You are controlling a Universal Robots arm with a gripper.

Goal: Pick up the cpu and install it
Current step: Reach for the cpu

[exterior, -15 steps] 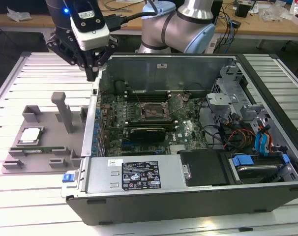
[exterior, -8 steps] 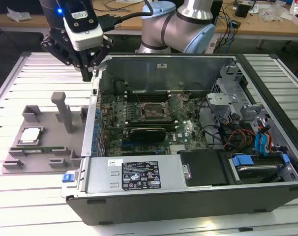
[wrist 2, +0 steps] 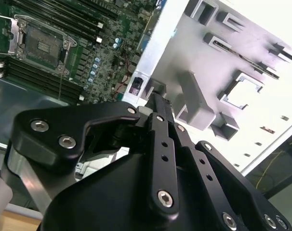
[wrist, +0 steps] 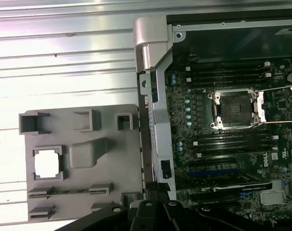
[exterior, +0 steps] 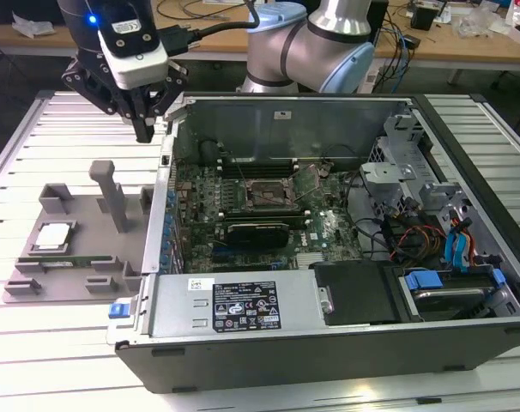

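CPU (exterior: 52,236) lies silver face up in its pocket of the grey tray (exterior: 88,210), well below the gripper (exterior: 145,133) and off to the exterior view's left of it, untouched. The gripper's fingers are pressed together on nothing. It hangs above the computer case's side wall (exterior: 160,223), with the open motherboard socket (exterior: 264,196) down on its other side.
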